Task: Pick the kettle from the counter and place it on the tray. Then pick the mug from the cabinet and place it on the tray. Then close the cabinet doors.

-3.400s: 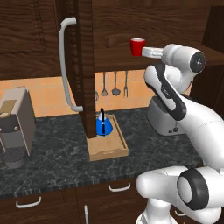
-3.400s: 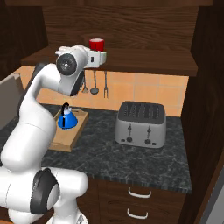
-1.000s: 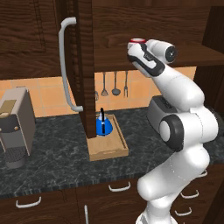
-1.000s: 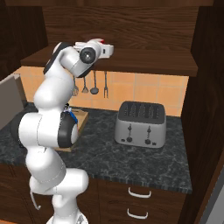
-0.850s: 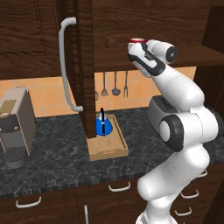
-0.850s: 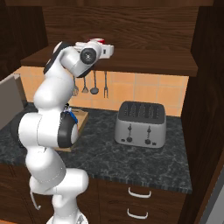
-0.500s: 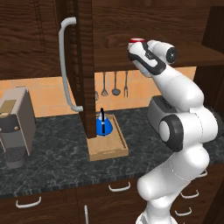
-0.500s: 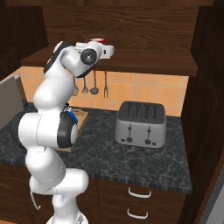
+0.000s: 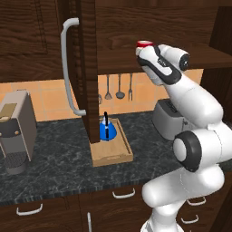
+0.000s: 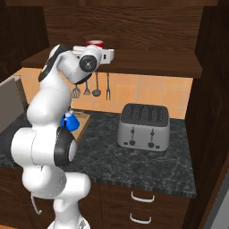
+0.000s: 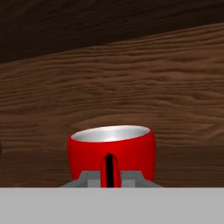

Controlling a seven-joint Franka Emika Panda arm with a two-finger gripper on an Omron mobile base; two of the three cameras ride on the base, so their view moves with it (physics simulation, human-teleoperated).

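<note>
Gripper closed on the red mug's side handle. Mug upright on the cabinet shelf, above the counter. Blue kettle sitting in the wooden tray below the open cabinet door.

The white arm rises from its base in a tall column, bends at a dark-jointed elbow and reaches up and forward; the forearm slants upward to the wrist, which turns the hand roughly level; the gripper sits at shelf height, pointing into the cabinet; its two grey fingers are drawn in close together, pinching the handle of the mug between them, one finger on each side.
</note>
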